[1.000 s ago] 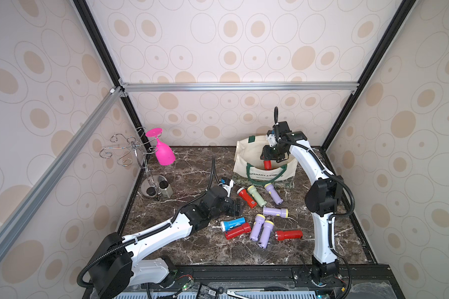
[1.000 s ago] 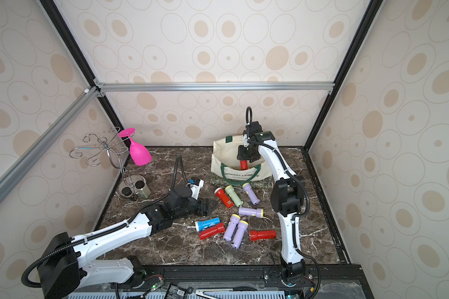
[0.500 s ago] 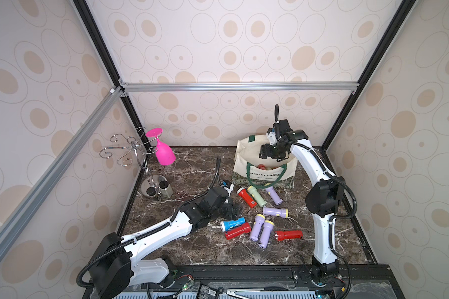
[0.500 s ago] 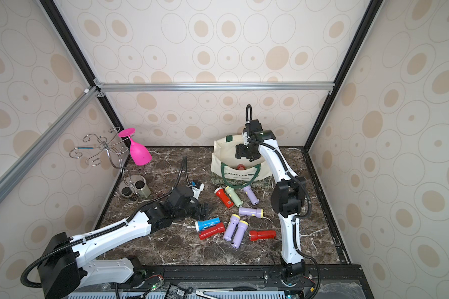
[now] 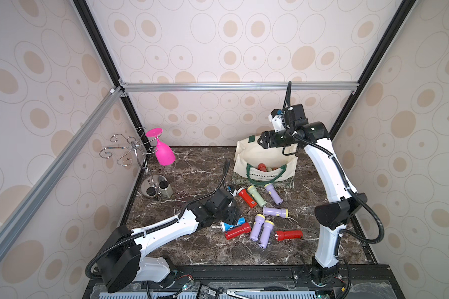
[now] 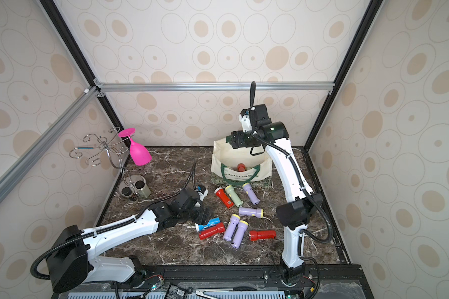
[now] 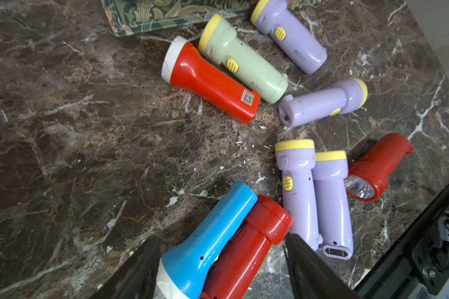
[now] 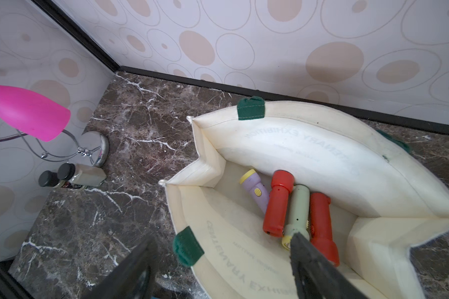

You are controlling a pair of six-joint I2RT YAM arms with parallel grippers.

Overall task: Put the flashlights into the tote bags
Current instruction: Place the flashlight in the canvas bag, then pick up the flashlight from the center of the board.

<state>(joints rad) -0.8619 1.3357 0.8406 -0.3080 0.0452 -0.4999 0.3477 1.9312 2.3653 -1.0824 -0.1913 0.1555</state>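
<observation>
The cream tote bag (image 5: 265, 155) (image 6: 241, 156) stands open at the back of the table. Its inside (image 8: 309, 145) holds several flashlights (image 8: 278, 204): red, pale green and lilac. My right gripper (image 5: 261, 139) (image 8: 223, 269) hangs above the bag's mouth, open and empty. More flashlights lie on the marble in front of the bag, among them a red one (image 5: 246, 198), a green one (image 7: 241, 59) and a lilac one (image 5: 275, 211). My left gripper (image 5: 232, 220) (image 7: 223, 259) is low over the table and open. A blue flashlight (image 7: 213, 233) and a red flashlight (image 7: 246, 248) lie side by side between its fingers.
A pink goblet (image 5: 163, 152) hangs on a wire rack (image 5: 130, 147) at the back left. Two small bottles (image 5: 161, 190) stand by the rack's base. Patterned walls close in the table on three sides, and a black rail (image 5: 244, 270) runs along the front.
My right gripper has opened and let a red flashlight drop into the bag, then drawn up and back. My left gripper has moved forward and now straddles the blue and red flashlights.
</observation>
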